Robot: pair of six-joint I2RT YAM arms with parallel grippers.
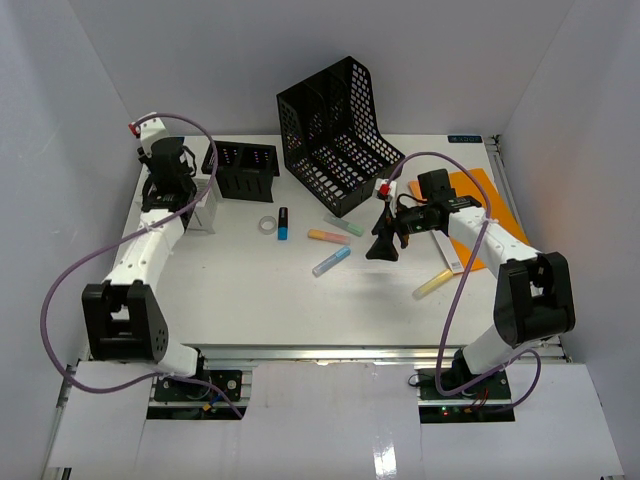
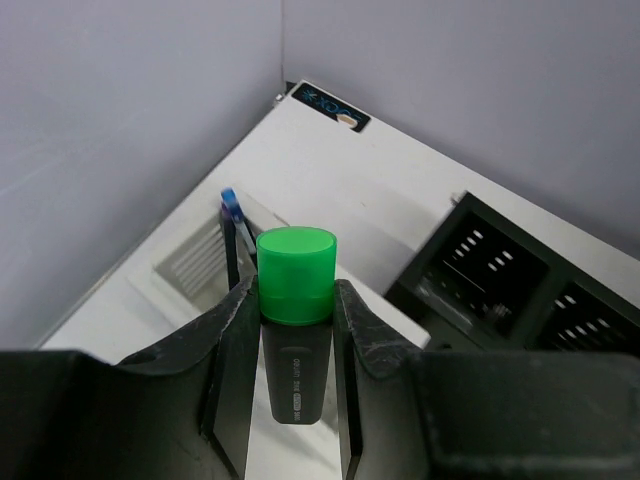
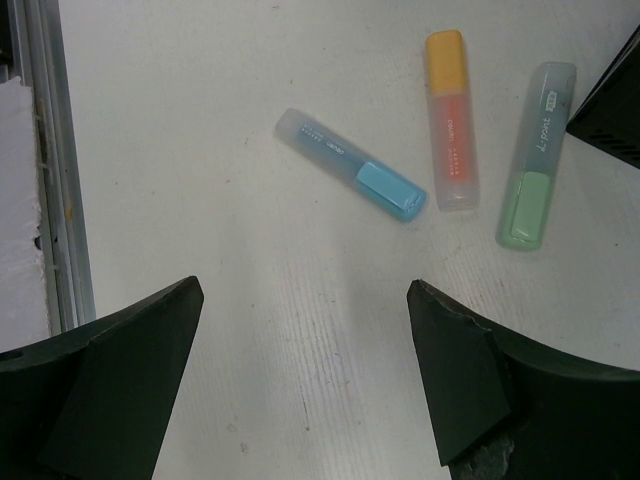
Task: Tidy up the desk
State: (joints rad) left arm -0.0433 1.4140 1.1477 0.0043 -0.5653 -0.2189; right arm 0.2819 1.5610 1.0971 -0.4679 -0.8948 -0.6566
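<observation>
The white worktop (image 1: 250,300) fills the middle of the top view, with white walls around it and a metal rail along its lower edge. In the upper left, the left tool (image 2: 290,300) is clamped on a green-capped marker (image 2: 296,270) with a dark barrel, held cap-up above a white slatted box (image 2: 190,265). Right of centre, the right tool (image 3: 305,290) hangs over the surface with its jaws spread wide and nothing between them. Just beyond its tips lie three highlighters – blue (image 3: 352,178), orange (image 3: 450,120) and green (image 3: 535,155). A black file rack (image 1: 335,130) stands at the top centre, with a small black organizer (image 1: 240,170) to its left.
</observation>
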